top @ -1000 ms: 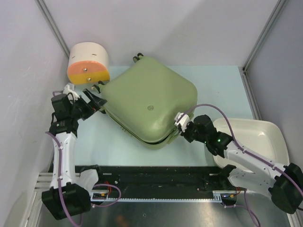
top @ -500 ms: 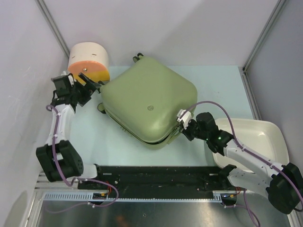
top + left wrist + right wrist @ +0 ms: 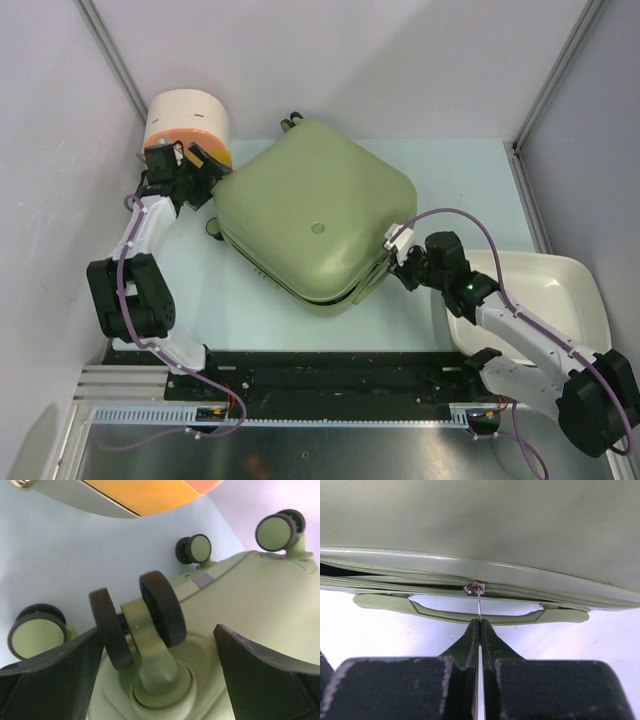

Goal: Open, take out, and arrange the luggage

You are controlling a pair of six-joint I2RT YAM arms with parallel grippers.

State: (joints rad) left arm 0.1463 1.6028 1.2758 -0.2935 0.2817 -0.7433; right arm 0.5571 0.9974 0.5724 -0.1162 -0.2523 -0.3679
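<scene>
R gripper (image 3: 480,630) clamped on zip pull (image 3: 479,605) at luggage (image 3: 315,215) seam; off-axis tug may slip it. L gripper (image 3: 157,652) gapes round a wheel (image 3: 162,609), gripping nothing, so luggage could slide.

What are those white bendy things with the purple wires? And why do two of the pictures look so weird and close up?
Those are two robot arms, bolted to the near edge of a table. Each arm ends in a gripper with two black fingers, like a pinching hand. The big picture comes from a camera up above. The other two come from small cameras on the arms' wrists, so everything looks huge in them.

On the table lies a green suitcase with its lid down. A cream-and-orange drum stands at its far left corner, and a white basin sits on the right.

The left gripper is open, with one finger on each side of a suitcase wheel, not squeezing it. The right gripper is shut on the little metal zip pull, just above the suitcase's handle.
</scene>
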